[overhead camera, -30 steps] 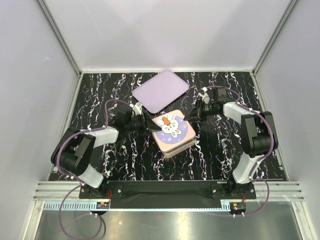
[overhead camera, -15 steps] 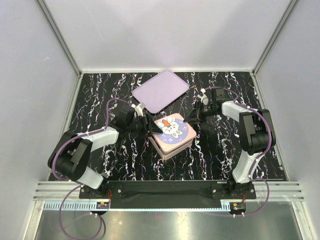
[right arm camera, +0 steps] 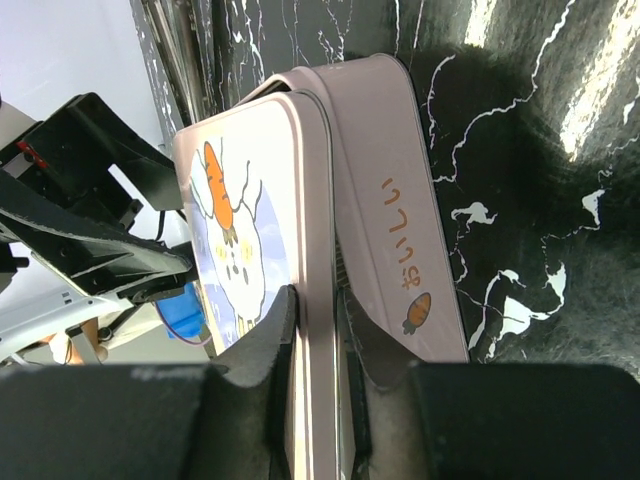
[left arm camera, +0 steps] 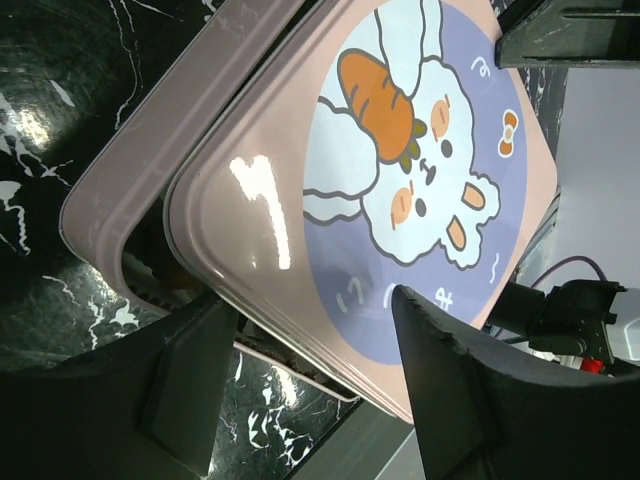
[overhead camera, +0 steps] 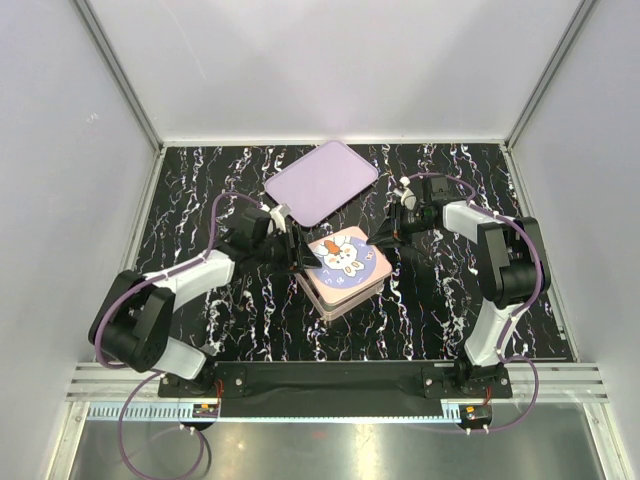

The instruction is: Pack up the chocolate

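Top external view, listed near to far.

1. Table (overhead camera: 430, 310): dark marbled top, with both arm bases at its near edge.

2. Box (overhead camera: 347, 297): pink, square and shallow. It sits mid-table between the arms, turned cornerwise to them.

3. Lid (overhead camera: 346, 257): pink, with the bunny-and-carrot picture uppermost. It is over the box but not seated. The left wrist view shows the box's rim standing out past the lid at one corner, with a dark gap beneath. The right wrist view shows lid and box parting in a wedge. The lid is tilted and skewed.

4. Left gripper (overhead camera: 293, 256): at the lid's left edge. Its fingers are spread wide, one to either side of that edge, and pinch nothing.

5. Right gripper (overhead camera: 378, 240): at the lid's right edge, slightly farther off. Its fingers are pressed onto the lid's rim, one on each face, so this claw carries the lid.

6. Chocolate: not visible in any view. Judged to lie inside the box under the lid, though the gap is too dark to confirm it.

7. Tray (overhead camera: 320, 182): lavender with rounded corners, on the far side and apart from the box.

Governing relation: the lid runs left to right from one claw to the other, directly above the box and so above the presumed chocolate. The right arm has the grip and the left only brackets the edge. Judged next need: lower the lid and square it to the rim. The risk is a corner catching on that rim.
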Robot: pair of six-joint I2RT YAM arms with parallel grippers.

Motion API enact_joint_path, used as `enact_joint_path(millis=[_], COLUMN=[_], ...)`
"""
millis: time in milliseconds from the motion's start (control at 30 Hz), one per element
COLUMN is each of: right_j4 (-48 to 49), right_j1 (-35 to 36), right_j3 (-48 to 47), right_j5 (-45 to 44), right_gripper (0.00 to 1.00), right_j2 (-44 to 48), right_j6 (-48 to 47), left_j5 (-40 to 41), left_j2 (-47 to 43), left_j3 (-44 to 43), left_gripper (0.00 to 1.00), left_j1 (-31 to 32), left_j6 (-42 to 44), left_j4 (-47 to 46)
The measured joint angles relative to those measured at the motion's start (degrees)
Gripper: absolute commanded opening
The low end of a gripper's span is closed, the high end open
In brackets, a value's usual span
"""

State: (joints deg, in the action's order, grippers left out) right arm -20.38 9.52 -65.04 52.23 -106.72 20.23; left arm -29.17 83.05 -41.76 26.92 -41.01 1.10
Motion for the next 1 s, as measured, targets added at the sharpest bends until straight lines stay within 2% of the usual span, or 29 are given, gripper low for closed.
enact_joint_path(millis=[500,767,1000], right_j4=[1.2,0.5,0.5], right_j1=[0.3,0.3,0.3], right_j3=[0.5,0.5,0.5], right_j5=[0.6,-0.2,-0.7], right_gripper=[0.27,0.30,0.30], right_j2=[-0.2,-0.9,-0.9], right_j6=[-1.8,-3.6,-4.4], left_j5=[4.5,10.1,12.9], left_j2=[-5.2,-7.9,-7.7], left_j3=[-2.3,-6.7,-7.8], left_gripper=[0.66,0.66,0.66], left_j1=[0.6,0.6,-0.3], left_j6=[2.6,5.0,5.7], left_j4=[5.0,13.0,15.5])
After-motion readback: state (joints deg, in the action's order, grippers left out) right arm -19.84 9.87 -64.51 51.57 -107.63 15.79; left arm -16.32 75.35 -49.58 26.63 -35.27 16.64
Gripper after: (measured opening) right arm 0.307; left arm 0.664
